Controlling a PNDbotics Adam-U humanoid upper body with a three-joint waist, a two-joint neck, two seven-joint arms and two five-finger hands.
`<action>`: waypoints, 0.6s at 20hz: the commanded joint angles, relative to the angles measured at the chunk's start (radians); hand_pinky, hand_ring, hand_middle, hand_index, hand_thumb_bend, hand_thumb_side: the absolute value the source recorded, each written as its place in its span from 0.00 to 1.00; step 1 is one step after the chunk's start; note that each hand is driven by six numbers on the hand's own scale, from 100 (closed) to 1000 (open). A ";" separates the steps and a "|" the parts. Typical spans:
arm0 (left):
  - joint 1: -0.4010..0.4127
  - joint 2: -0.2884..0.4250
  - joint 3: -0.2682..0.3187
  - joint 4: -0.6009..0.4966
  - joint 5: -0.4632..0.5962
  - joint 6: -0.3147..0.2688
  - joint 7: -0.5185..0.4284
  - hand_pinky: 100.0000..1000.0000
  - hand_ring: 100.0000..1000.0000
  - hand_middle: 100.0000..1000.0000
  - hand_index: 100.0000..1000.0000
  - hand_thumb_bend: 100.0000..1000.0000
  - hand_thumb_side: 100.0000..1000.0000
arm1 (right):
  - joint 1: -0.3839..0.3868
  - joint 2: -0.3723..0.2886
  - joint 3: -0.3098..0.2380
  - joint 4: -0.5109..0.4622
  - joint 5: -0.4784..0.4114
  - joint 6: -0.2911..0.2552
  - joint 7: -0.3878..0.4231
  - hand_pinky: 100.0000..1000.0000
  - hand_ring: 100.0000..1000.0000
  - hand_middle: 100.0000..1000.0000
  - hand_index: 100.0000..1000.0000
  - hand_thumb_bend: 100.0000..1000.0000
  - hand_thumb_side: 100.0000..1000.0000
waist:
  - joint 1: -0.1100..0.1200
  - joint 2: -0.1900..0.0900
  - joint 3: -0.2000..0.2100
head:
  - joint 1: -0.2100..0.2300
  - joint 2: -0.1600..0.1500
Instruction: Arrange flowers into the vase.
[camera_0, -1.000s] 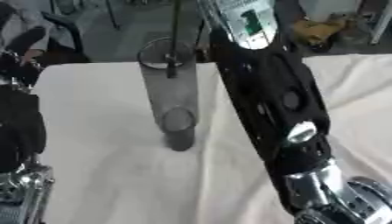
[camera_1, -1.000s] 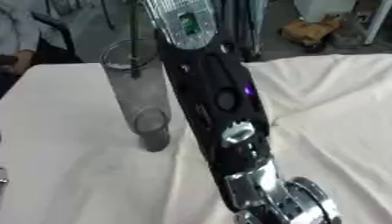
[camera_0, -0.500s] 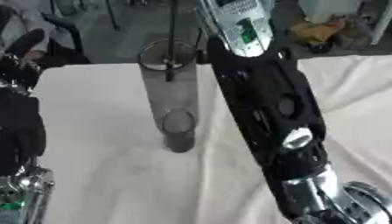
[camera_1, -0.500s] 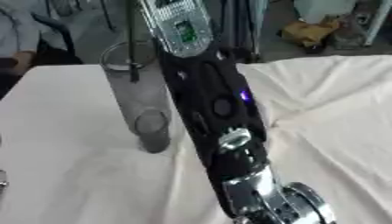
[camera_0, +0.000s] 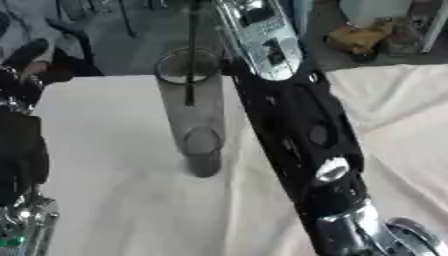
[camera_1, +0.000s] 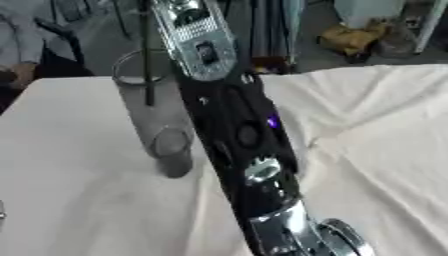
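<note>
At twelve o'clock, we should lower the dark stem straight down the clear vase, hand state unseen.

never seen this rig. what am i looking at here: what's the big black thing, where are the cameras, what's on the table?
Both pictures come from a stereo camera in a humanoid robot's head, looking down at the table: left eye and right eye, same moment.

The long black and silver thing crossing the middle is the robot's right arm, reaching up and away from the camera. Its hand is out of view past the top edge, so what it grips cannot be seen. The left arm shows at the left edge of the left eye view; its hand cannot be made out.

On the white cloth stands a tall clear glass vase. A thin dark stem comes down from above, its lower end inside the vase. No blossom is visible.
</note>
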 joint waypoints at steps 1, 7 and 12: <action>-0.007 0.003 0.002 -0.014 0.002 0.004 0.001 0.61 0.81 0.92 1.00 0.00 1.00 | -0.017 -0.003 0.005 -0.006 0.027 -0.011 -0.002 0.00 0.00 0.00 0.00 0.38 0.59 | 0.003 -0.016 0.004 | -0.001 -0.009; -0.006 0.001 0.004 -0.014 0.002 0.004 0.003 0.61 0.81 0.92 1.00 0.00 1.00 | -0.007 -0.006 0.004 -0.001 0.083 -0.046 -0.005 0.00 0.00 0.00 0.00 0.37 0.77 | 0.003 -0.014 0.005 | 0.000 -0.010; -0.005 0.001 0.004 -0.014 0.003 0.004 0.003 0.61 0.81 0.92 1.00 0.00 1.00 | -0.005 -0.016 0.005 0.012 0.127 -0.079 -0.003 0.00 0.00 0.00 0.03 0.36 0.83 | 0.003 -0.014 0.003 | -0.001 -0.002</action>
